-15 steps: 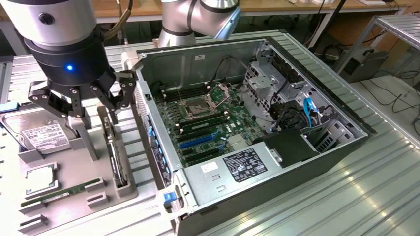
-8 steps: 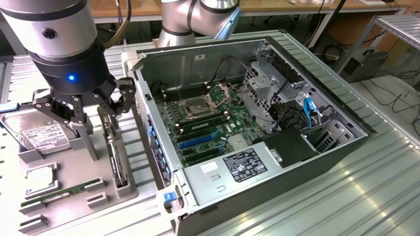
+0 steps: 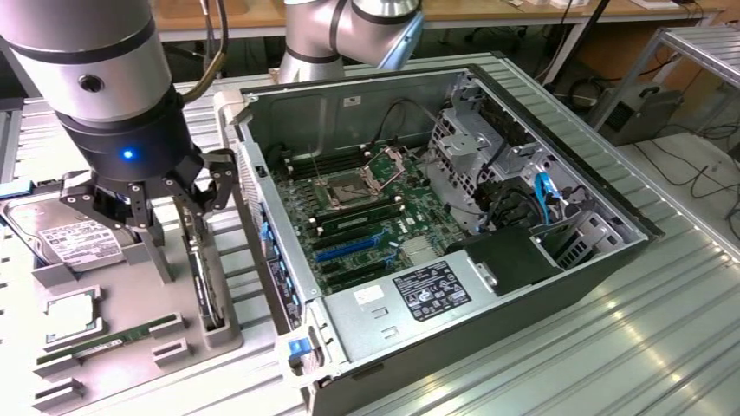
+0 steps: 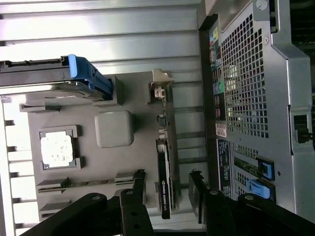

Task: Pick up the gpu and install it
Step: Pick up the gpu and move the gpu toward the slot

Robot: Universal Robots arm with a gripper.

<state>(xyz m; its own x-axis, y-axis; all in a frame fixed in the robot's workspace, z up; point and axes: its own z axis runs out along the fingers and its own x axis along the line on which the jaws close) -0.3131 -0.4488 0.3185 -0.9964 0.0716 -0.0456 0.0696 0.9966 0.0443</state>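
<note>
A ribbed metal counter (image 3: 601, 347) of pale slats catches bright glare across its surface. Beyond the counter's far edge runs a wooden tabletop (image 3: 486, 12) on grey metal legs. Off the counter, at the exterior view's right, a black box (image 3: 639, 108) stands on the pale floor (image 3: 717, 195). Dark cables (image 3: 691, 169) trail near it, below a grey metal frame (image 3: 699, 39).

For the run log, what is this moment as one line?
stage: pre-grasp | gripper: open above gpu | gpu: on edge in tray slot | computer case: open, gpu not installed
</note>
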